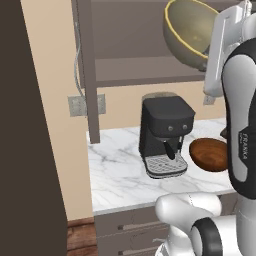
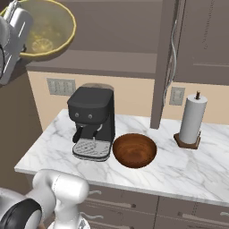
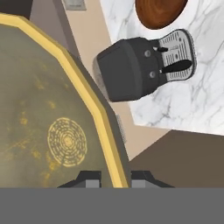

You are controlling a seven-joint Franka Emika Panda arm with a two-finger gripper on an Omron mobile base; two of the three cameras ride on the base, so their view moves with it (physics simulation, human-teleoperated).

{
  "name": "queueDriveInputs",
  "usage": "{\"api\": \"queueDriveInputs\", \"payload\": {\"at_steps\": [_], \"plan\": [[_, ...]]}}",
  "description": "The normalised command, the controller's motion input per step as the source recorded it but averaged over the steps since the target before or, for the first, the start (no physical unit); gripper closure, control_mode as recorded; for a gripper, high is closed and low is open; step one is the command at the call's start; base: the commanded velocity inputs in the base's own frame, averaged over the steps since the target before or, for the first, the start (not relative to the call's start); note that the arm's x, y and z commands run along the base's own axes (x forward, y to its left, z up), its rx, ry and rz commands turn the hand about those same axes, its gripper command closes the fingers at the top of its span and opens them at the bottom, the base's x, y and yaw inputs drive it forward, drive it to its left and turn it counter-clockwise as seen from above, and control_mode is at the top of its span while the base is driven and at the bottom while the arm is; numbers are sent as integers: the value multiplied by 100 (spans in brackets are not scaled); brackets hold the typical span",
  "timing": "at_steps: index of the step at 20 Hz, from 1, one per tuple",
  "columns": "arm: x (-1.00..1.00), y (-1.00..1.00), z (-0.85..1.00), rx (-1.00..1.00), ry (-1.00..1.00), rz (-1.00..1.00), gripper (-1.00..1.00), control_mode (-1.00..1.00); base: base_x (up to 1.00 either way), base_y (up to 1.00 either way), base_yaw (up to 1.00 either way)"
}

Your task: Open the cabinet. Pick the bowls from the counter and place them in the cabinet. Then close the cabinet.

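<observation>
A: Where is the yellow bowl (image 2: 44,29) right now?

B: Up in the air, tilted, in front of the open cabinet (image 2: 129,49), above the coffee machine (image 2: 93,120). In the left base view the yellow bowl (image 1: 189,32) hangs level with the cabinet's lower opening, over its shelf (image 1: 150,75).

A: And the claw?

B: The gripper (image 3: 114,178) is pinched tight on the bowl's rim. In the hand view one finger tip sits on each side of the yellow edge, one inside the bowl and one outside.

A: The other bowl?

B: The brown bowl (image 2: 134,150) stands upright on the counter (image 2: 197,172), just right of the coffee machine and nearly touching its drip tray. In the left base view the brown bowl (image 1: 210,154) is partly hidden behind the arm.

A: Are the doors open?

B: Yes. One door (image 2: 166,62) stands edge-on, with its curved silver handle (image 2: 173,49) showing, left of a paper towel roll (image 2: 192,118) at the far right of the counter. The other door (image 1: 89,70) is swung out on the left.

A: Anything inside?

B: I can see nothing standing on the shelf.
</observation>
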Motion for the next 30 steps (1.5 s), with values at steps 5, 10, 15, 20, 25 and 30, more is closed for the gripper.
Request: {"api": "queueDriveInputs", "payload": {"at_steps": [5, 10, 15, 20, 25, 30], "plan": [[61, 0, -1, 0, 3, 1, 100, -100, 0, 0, 0], [48, 0, -21, 0, 0, 8, 100, -100, 0, 0, 0], [36, 0, -5, 0, 1, 11, 100, -100, 0, 0, 0], [37, 1, -2, -1, 0, 10, 100, -100, 0, 0, 0], [29, 2, -16, 0, 8, 6, 100, -100, 0, 0, 0], [11, 9, -9, 0, 10, 0, 100, -100, 0, 0, 0]]}}
